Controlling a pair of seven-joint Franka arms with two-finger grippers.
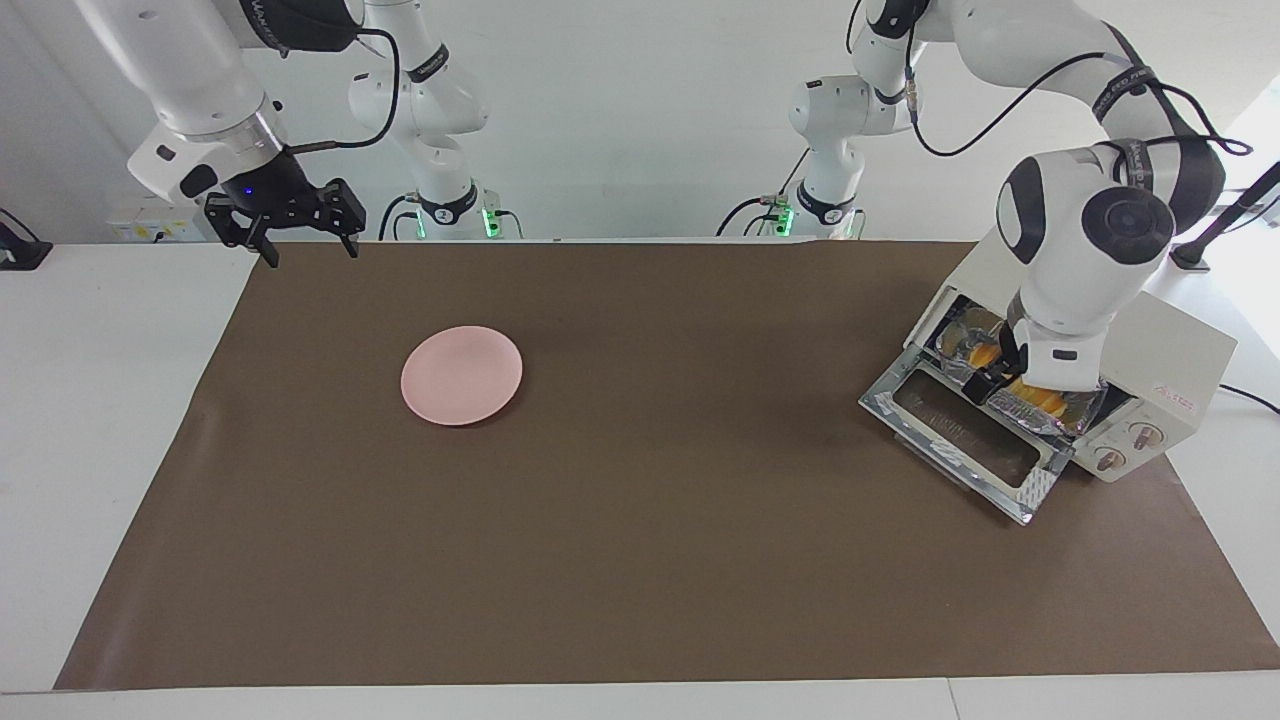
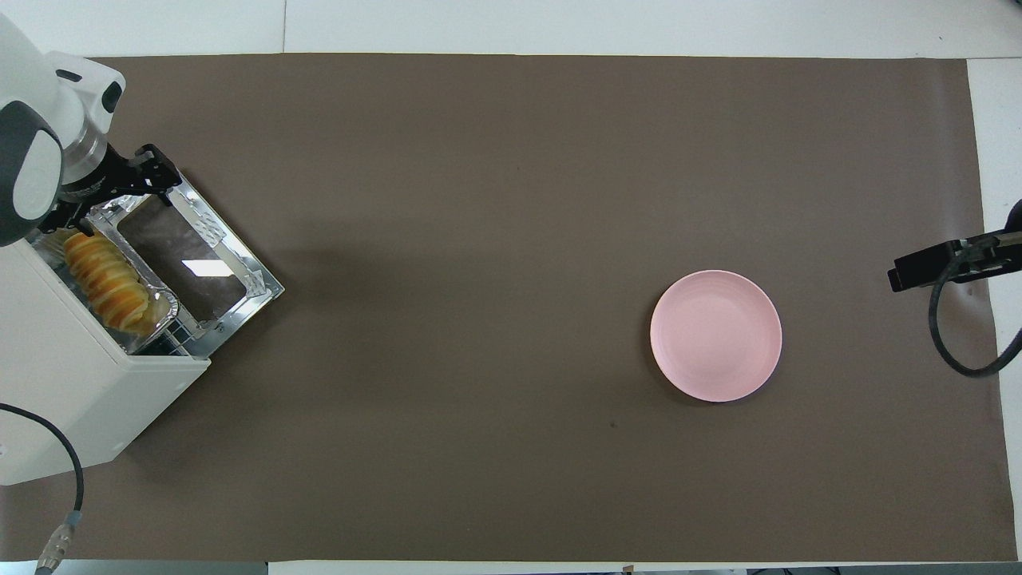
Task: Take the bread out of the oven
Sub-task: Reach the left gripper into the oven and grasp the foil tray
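Note:
The cream-white oven (image 1: 1175,350) stands at the left arm's end of the table, also in the overhead view (image 2: 72,399). Its glass door (image 1: 960,430) is dropped open. The yellow-orange ridged bread (image 1: 1040,402) lies in a crinkled foil tray (image 2: 164,307) at the oven's mouth; the overhead view shows the whole loaf (image 2: 104,275). My left gripper (image 1: 995,368) hangs over the bread and tray, fingers apart, and its hand hides the loaf's middle. My right gripper (image 1: 305,245) is open and waits in the air over the mat's edge at the right arm's end.
A round pink plate (image 1: 461,375) lies on the brown mat (image 1: 640,550) toward the right arm's end, also in the overhead view (image 2: 715,335). The oven's cable (image 2: 56,479) trails off at the mat's edge.

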